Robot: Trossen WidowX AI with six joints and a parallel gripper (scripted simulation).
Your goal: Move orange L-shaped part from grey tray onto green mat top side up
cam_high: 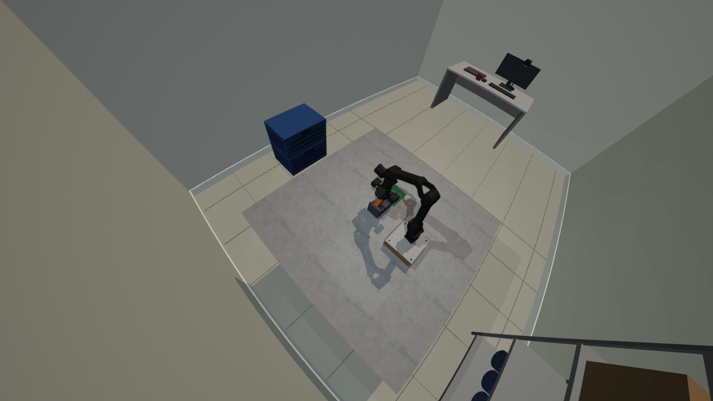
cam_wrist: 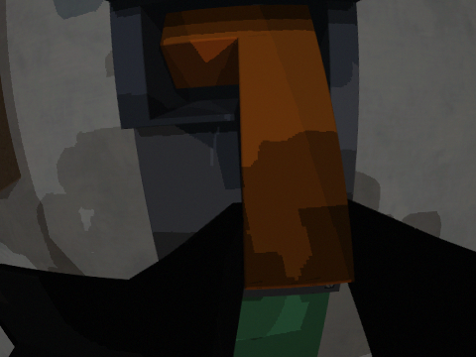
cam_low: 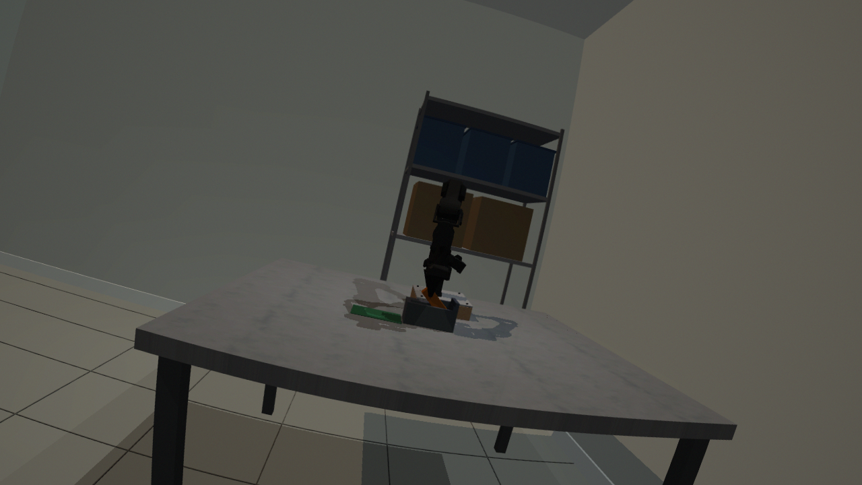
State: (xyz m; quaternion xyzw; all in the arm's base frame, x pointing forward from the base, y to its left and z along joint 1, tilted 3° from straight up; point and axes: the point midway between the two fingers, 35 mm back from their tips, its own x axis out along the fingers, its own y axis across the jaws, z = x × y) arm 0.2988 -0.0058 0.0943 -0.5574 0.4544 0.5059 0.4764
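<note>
The orange L-shaped part is tilted in the grey tray. Its L-shaped end is low between the pocket walls, at the top of the wrist view, and its straight end is raised. My gripper is shut on the sides of the raised bar, one black finger on each side. Whether the L-shaped end touches the pocket floor is hidden. The green mat lies beside the tray, past the raised end.
The arm's white base plate stands on the grey table near the tray. A blue drawer cabinet, a desk and a shelf rack stand away from the table.
</note>
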